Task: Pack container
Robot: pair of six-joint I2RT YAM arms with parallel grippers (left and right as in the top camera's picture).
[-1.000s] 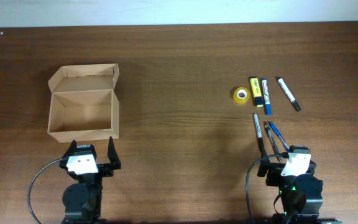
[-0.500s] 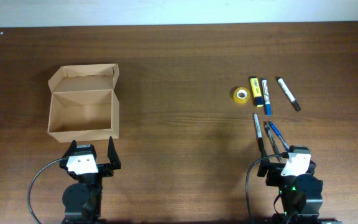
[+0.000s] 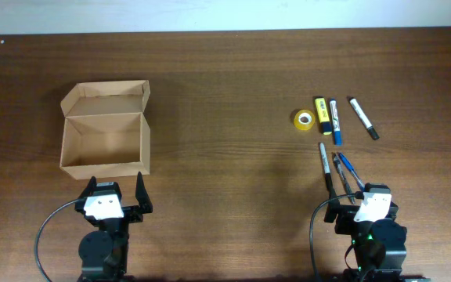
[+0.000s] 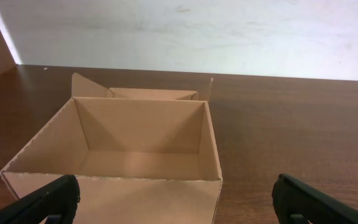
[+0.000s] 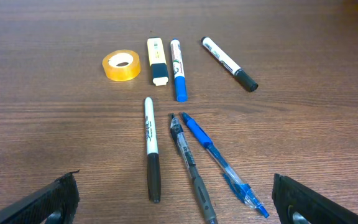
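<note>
The container (image 3: 106,139) is a tan cardboard box at the left of the table, empty, its flap lid folded back on the far side; it takes up the left and middle of the left wrist view (image 4: 129,155). My left gripper (image 3: 116,193) is open just in front of the box's near wall. My right gripper (image 3: 351,196) is open at the near ends of a black marker (image 5: 151,146), a grey pen (image 5: 191,167) and a blue pen (image 5: 222,163). Beyond them lie a tape roll (image 5: 121,65), a yellow highlighter (image 5: 156,60), a blue marker (image 5: 178,61) and a second black-capped marker (image 5: 229,63).
The wooden table (image 3: 225,94) ends at a pale wall (image 4: 185,31) at the far side. Black cables (image 3: 49,227) loop beside both arm bases at the near edge.
</note>
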